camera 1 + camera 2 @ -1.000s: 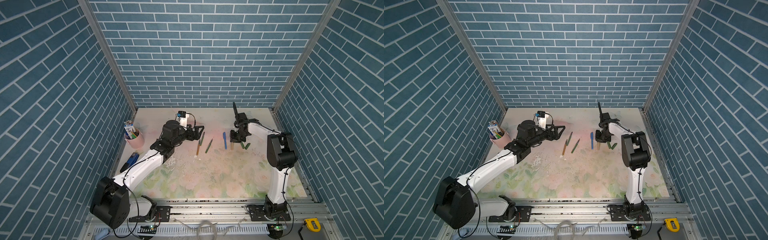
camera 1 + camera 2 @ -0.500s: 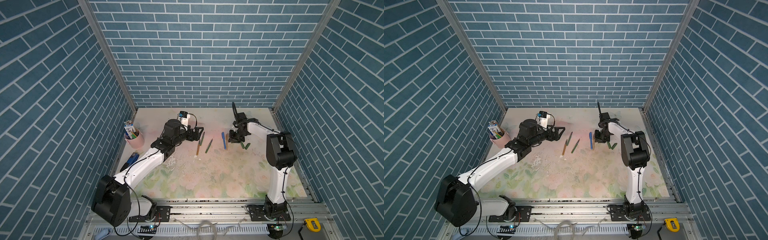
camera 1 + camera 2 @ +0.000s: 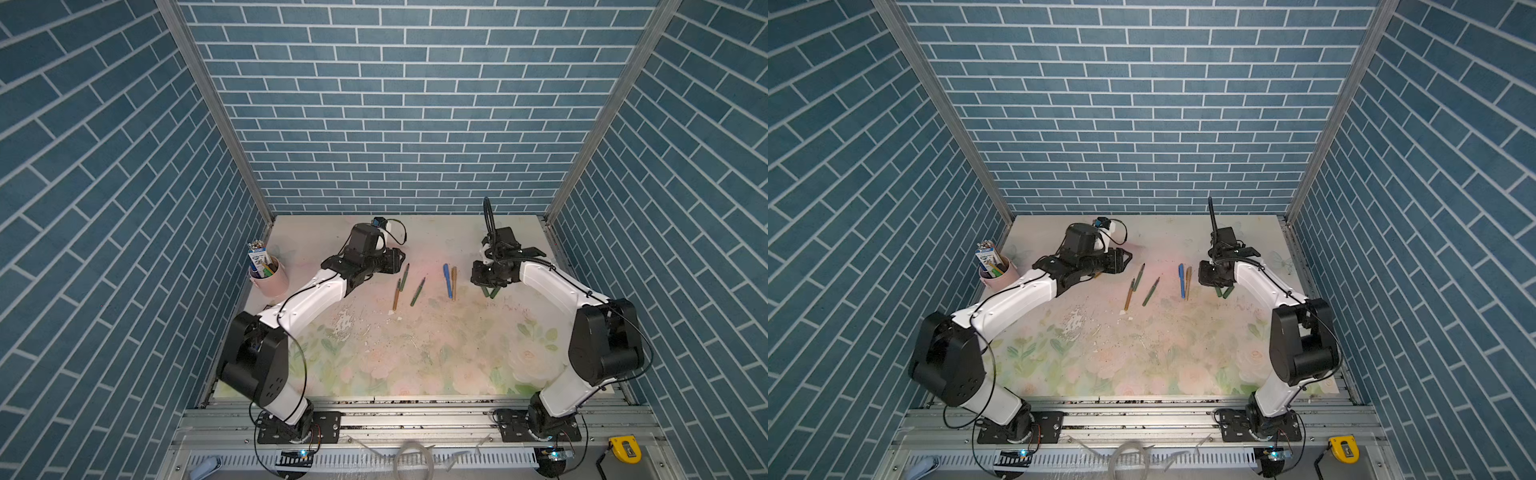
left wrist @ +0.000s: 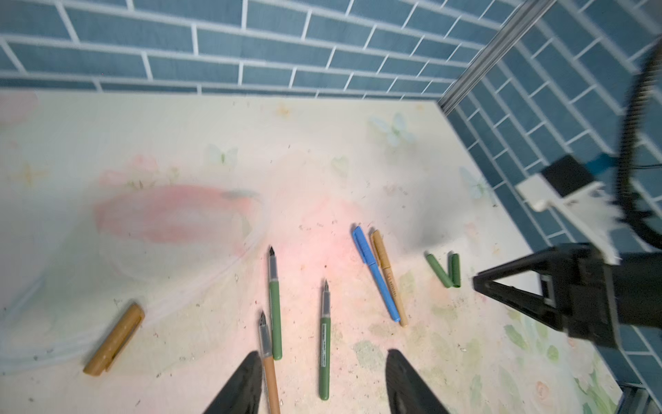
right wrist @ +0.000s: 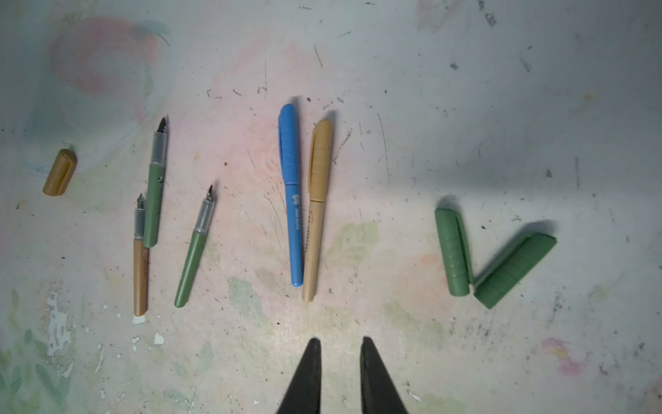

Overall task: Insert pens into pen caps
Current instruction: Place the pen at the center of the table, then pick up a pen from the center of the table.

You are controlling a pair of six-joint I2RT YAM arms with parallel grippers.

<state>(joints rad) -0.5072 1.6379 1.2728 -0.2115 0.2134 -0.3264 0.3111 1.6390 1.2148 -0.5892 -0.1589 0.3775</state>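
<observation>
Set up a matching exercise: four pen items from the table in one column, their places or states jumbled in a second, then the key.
Column one
1. blue pen
2. loose golden-brown cap
3. two green caps
4. bare-tipped golden-brown pen

Column two
A. laid in a V
B. alongside a green pen
C. capped, beside the capped golden-brown pen
D. lying alone, apart from every pen

Pairs: 1-C, 2-D, 3-A, 4-B

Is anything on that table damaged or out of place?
The table's floral surface is chipped: white flakes lie near the uncapped brown pen. One green pen lies against it.
</observation>
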